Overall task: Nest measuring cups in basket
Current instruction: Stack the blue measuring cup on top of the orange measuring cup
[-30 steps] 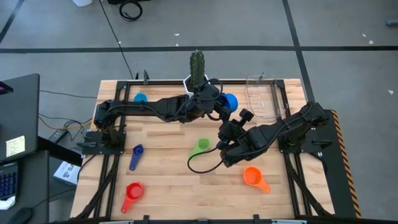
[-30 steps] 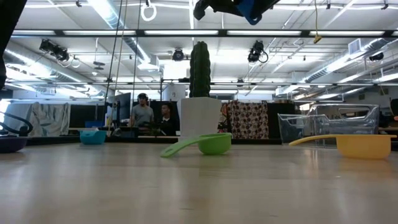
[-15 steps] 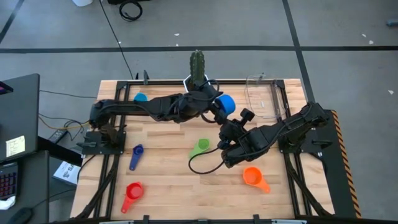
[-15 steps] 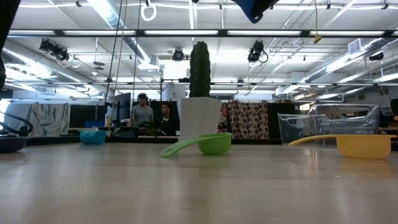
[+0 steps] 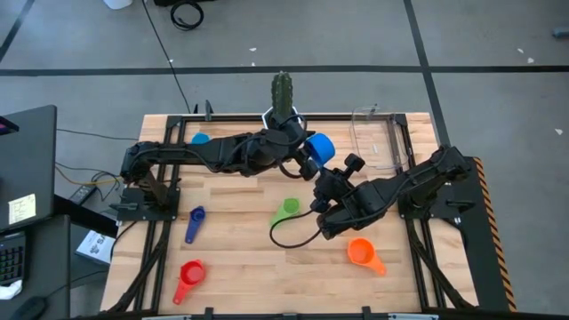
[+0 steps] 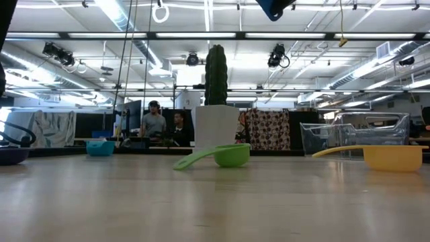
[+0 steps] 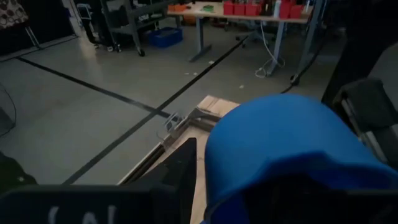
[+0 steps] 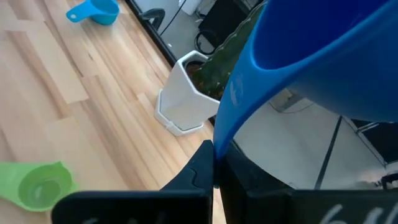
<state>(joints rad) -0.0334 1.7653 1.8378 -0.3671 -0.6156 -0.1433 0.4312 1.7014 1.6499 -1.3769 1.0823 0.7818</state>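
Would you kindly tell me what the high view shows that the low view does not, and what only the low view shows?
Only the high view shows the red cup and the orange cup. Only the low view shows the yellow cup and people in the room behind the table. Both show the green cup, the light blue cup, the blue cup held above the table, the cactus and the clear basket.

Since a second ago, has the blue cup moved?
Yes. In the high view the blue cup has shifted left, away from the basket and closer to the cactus.
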